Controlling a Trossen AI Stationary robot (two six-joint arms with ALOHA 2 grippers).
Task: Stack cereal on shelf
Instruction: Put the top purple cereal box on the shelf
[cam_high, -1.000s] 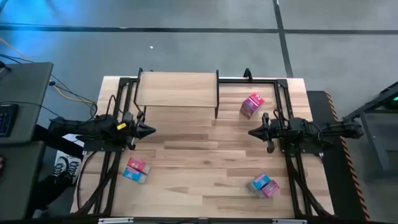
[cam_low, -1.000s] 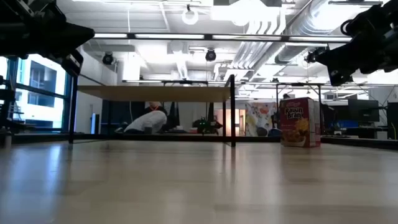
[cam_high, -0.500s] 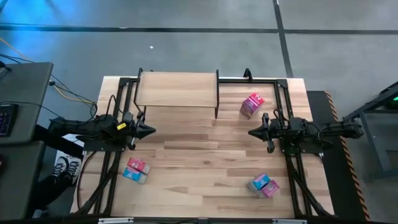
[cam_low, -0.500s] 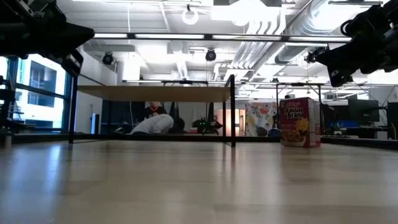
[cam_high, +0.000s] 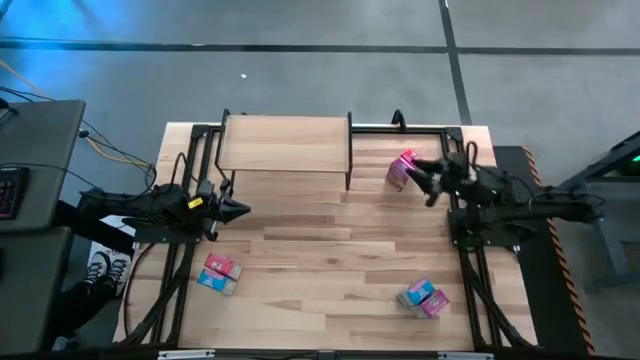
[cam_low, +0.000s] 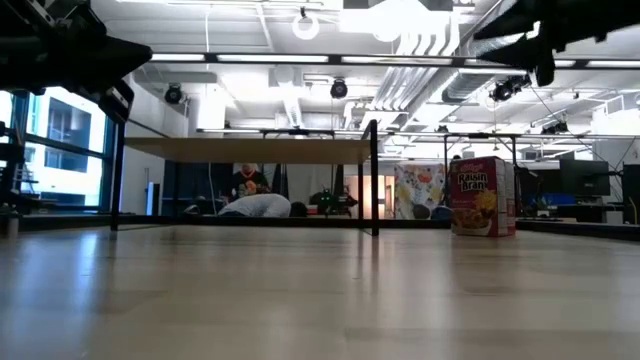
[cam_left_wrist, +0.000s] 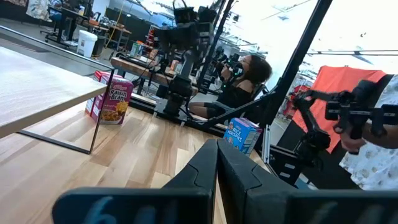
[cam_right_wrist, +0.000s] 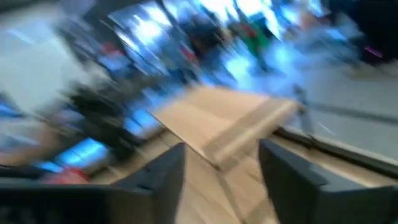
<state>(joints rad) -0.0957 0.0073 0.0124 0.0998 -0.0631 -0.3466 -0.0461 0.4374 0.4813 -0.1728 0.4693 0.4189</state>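
The shelf (cam_high: 285, 145) of light wood stands on thin black legs at the table's far side, with nothing on its top. A pink cereal box (cam_high: 404, 168) stands upright on the table just right of it and shows in the low view as a Raisin Bran box (cam_low: 482, 196). A pink and a blue box (cam_high: 218, 272) lie together near the left front. Another such pair (cam_high: 424, 297) lies near the right front. My right gripper (cam_high: 420, 181) hangs open in the air beside the upright box, holding nothing. My left gripper (cam_high: 243, 209) is shut and waits at the left.
Black frame rails (cam_high: 455, 150) run along the table's left, right and far edges. Bare planks (cam_high: 330, 240) lie between the two arms. A person (cam_left_wrist: 239, 87) is seen beyond the table, past the right side.
My right gripper has swung toward the table's far edge and the upright pink box, rising and turning as it went, and its fingers have opened. The boxes and the shelf have stayed put.
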